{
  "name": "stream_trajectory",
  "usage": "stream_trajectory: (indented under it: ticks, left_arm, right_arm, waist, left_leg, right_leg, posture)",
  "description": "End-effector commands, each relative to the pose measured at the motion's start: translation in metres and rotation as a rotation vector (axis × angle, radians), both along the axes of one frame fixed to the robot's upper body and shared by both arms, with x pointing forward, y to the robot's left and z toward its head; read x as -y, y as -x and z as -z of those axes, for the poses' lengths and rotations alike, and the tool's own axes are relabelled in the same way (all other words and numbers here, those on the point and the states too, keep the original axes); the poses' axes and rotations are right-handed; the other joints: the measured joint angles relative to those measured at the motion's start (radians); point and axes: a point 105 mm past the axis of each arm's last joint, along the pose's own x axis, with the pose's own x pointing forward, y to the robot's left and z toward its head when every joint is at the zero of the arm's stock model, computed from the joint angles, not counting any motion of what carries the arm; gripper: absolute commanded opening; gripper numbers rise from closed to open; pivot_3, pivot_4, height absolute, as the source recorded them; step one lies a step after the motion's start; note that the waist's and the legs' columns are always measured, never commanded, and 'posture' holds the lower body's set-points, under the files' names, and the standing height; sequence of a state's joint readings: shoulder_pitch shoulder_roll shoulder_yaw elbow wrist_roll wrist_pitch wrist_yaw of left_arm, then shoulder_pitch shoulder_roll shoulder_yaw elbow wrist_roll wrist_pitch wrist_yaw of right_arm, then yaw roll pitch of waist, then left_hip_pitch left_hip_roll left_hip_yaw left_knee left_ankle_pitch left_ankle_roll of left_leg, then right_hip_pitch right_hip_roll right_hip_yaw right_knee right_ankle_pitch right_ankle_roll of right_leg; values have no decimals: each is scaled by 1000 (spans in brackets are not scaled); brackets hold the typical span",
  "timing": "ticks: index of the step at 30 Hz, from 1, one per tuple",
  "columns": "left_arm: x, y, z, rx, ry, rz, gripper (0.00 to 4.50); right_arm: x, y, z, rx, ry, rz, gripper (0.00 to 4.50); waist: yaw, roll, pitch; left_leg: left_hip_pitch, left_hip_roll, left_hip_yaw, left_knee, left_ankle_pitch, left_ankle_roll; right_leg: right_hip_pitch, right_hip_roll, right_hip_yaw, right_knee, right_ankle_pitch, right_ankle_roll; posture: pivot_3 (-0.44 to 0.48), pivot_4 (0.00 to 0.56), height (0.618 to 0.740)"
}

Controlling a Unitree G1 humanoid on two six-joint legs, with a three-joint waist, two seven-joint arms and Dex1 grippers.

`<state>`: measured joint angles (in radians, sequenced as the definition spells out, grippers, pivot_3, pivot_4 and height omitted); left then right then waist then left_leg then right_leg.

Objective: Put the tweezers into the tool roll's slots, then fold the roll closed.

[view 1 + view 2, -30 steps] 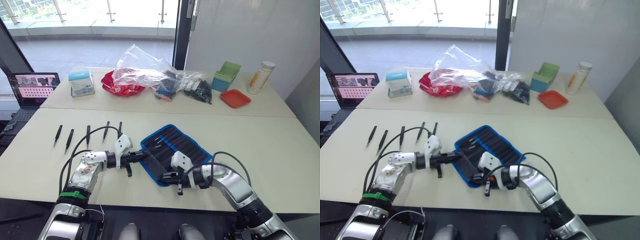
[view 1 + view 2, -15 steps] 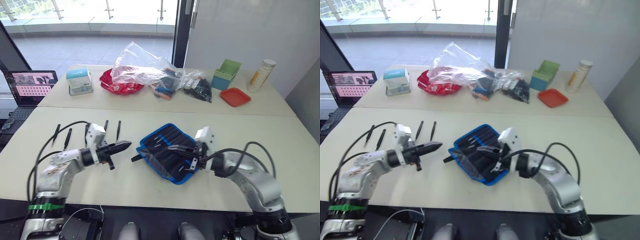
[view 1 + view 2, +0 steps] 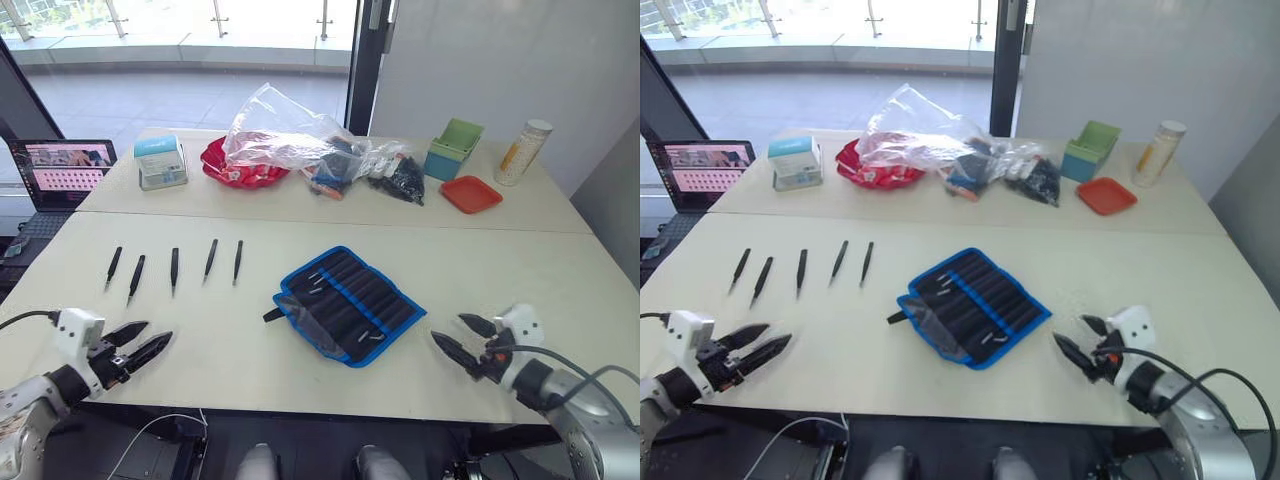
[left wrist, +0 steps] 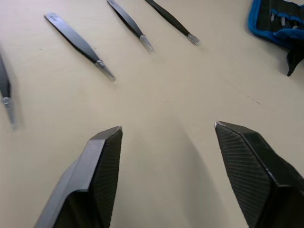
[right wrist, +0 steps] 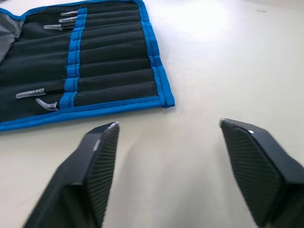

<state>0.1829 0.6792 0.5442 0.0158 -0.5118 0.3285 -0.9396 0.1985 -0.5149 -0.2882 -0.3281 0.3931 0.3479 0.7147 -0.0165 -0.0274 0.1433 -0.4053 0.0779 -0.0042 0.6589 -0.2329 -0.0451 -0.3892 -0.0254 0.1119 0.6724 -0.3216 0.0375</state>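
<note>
Several slim black tweezers [image 3: 174, 270] lie in a row on the table, left of the tool roll [image 3: 345, 303]. The roll lies unfolded, its slots [image 5: 109, 61] facing up, a few silvery tips [image 5: 31, 93] poking from them. Its short strap [image 3: 272, 315] points left. My left gripper [image 3: 140, 345] hovers open near the table's front left edge, short of the tweezers [image 4: 78, 45], holding nothing. My right gripper [image 3: 462, 343] stands open at the front right, apart from the roll's blue edge [image 5: 159, 76], also with nothing in it.
On the far table are a clear plastic bag [image 3: 290, 140], a red bowl [image 3: 240, 172], a small box [image 3: 160, 163], a green bin [image 3: 455, 148], a red tray [image 3: 470, 195] and a bottle [image 3: 525, 152]. A laptop [image 3: 65, 170] sits at the far left.
Both arms have pulled back from the roll to the table's front corners, left going left and right going right. Both grippers went from shut to open.
</note>
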Motion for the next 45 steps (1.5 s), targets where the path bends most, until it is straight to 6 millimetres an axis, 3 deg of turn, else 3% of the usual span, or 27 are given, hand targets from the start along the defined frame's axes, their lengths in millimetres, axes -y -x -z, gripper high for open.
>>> stream_trajectory:
  ticks: [1, 10, 13, 17, 22, 27, 34, 45]
  left_arm:
    - [-11, 6, -14, 62, -30, -44, 4480]
    - [-9, 13, -11, 65, -12, -80, 4480]
    - [-17, 15, -11, 77, 18, -173, 4480]
    - [-31, 14, -11, 78, 37, -308, 4480]
    - [-52, 11, -18, 99, 61, -433, 4480]
    - [-76, -3, -26, 97, 30, -483, 4480]
    - [-103, -29, -24, 64, -10, -509, 4480]
    - [-99, -85, -9, -7, -77, -474, 4480]
  right_arm:
    - [7, 3, -6, 63, -4, 33, 4500]
    - [-8, -5, -13, 106, -19, -12, 4500]
    - [-40, -16, -39, 135, -34, -161, 4500]
    - [-76, -15, -61, 127, -36, -364, 4500]
    - [-114, -4, -82, 105, -22, -616, 4500]
    - [-138, 8, -95, 87, -16, -782, 4500]
    - [-151, 17, -103, 94, -23, -833, 4500]
    - [-148, 22, -99, 89, -14, -796, 4500]
  waist:
    - [-2, 0, 0]
    - [-1, 0, 0]
    - [-8, 0, 0]
    - [-20, -1, 0]
    - [-15, -5, 2]
    - [-12, -8, 3]
    - [-6, -10, 5]
    - [5, -12, 5]
  left_leg:
    - [2, 0, 1, 0, 0, 0]
    - [1, 0, 2, 0, 0, 0]
    - [1, 0, 3, 0, 0, 0]
    - [1, 1, 3, 0, 0, 0]
    - [0, 0, 1, -1, 0, 0]
    - [0, 0, 0, 0, 0, 0]
    - [-1, -1, 0, -1, 0, 0]
    - [-1, -1, 0, 0, 0, 0]
  right_leg:
    - [1, 0, 1, 0, 0, 0]
    - [0, 0, 3, 0, 0, 0]
    - [0, 0, 4, 0, 0, 0]
    - [0, 1, 4, 1, 0, 0]
    - [0, 0, 4, 1, 0, 0]
    - [0, 1, 3, 1, 0, 0]
    - [-2, 0, 2, 1, 0, 0]
    - [-4, 0, 1, 7, 0, 0]
  posture:
    - [0, 150, 717]
    - [0, 150, 717]
    - [0, 150, 717]
    - [0, 150, 717]
    - [0, 150, 717]
    - [0, 150, 717]
    - [0, 150, 717]
    - [0, 150, 717]
